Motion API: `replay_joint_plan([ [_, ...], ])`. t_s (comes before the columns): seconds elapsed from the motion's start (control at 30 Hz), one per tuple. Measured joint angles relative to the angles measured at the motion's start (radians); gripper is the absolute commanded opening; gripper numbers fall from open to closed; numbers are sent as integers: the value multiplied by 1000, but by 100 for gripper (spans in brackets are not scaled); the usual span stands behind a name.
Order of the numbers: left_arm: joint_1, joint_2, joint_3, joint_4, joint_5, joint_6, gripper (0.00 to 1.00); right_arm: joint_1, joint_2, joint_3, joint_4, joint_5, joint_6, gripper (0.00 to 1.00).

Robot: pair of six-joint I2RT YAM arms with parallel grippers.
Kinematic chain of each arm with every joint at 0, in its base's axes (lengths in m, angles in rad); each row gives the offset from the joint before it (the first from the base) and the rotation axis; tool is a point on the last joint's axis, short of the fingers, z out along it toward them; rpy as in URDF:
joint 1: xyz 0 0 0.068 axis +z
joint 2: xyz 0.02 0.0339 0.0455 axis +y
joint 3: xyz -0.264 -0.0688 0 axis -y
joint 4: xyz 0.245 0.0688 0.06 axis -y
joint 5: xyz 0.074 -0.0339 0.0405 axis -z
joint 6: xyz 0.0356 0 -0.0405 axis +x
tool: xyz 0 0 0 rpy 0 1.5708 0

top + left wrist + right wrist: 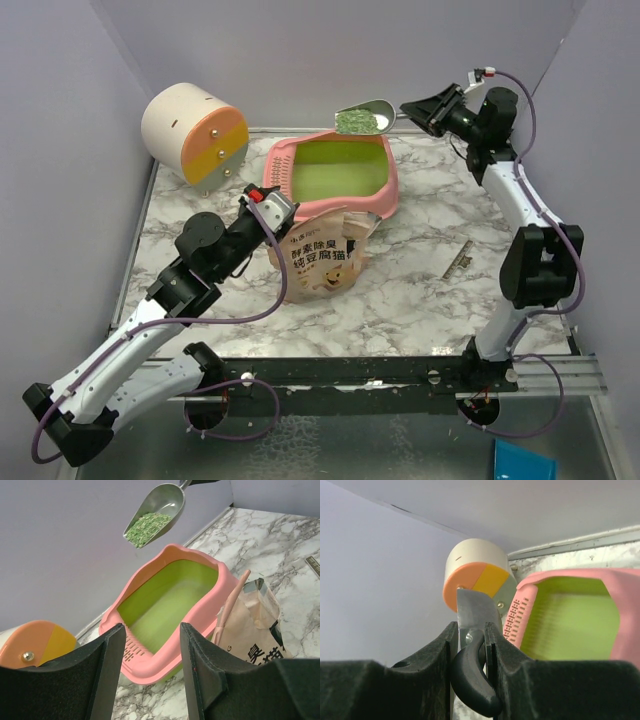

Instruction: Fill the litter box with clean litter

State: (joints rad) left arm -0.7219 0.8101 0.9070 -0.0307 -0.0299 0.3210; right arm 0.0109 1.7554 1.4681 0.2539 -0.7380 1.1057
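Where the two arms work over the marble table (420, 290), the litter box (385, 195) stands at the far middle of the surface, close to the back wall, with its slotted pink sieve section at the left end and its lime-green basin floor in plain view. The cream-and-orange cylinder (190, 130) lies on its side at the far left corner, apart from the box, its orange and yellow face turned toward the box. The beige printed pouch (320, 255) stands upright just in front of the box, its torn top open and its upper edge near the box's near rim. The left gripper (270, 200) sits beside the pouch top, near the sieve end; in the left wrist view its jaws (150, 645) stand apart with nothing between them, framing the litter box (225, 580) and the pouch (255, 630). The right gripper (425, 108) reaches toward the far wall, and in the right wrist view its jaws (471, 630) are clamped on the dark handle of the grey metal scoop (472, 607). The scoop (372, 115) is held in the air above the far rim of the box, tilted with its open end lower (162, 505). The clean litter (354, 122) lies in the scoop bowl, gathered toward the open end (145, 527). A small metal strip (458, 262) lies flat on the table to the right of the pouch, well apart from it.
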Motion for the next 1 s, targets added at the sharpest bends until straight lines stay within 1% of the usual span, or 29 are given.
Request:
replay_joint_plan([
  [0.17, 0, -3, 0, -3, -6, 0, 52, 78, 93, 193, -142, 96, -136, 1],
  [0.3, 0, -11, 0, -9, -8, -1, 54, 134, 152, 347, -281, 185, -276, 1],
  [0.5, 0, -18, 2, -42, -8, -7, 56, 187, 198, 502, -427, 307, -455, 1],
  [0.73, 1, -18, 16, -79, -8, -17, 56, 233, 217, 608, -542, 430, -611, 1],
  [1.0, 1, -19, 21, -107, -8, -19, 57, 259, 216, 626, -615, 507, -736, 1],
])
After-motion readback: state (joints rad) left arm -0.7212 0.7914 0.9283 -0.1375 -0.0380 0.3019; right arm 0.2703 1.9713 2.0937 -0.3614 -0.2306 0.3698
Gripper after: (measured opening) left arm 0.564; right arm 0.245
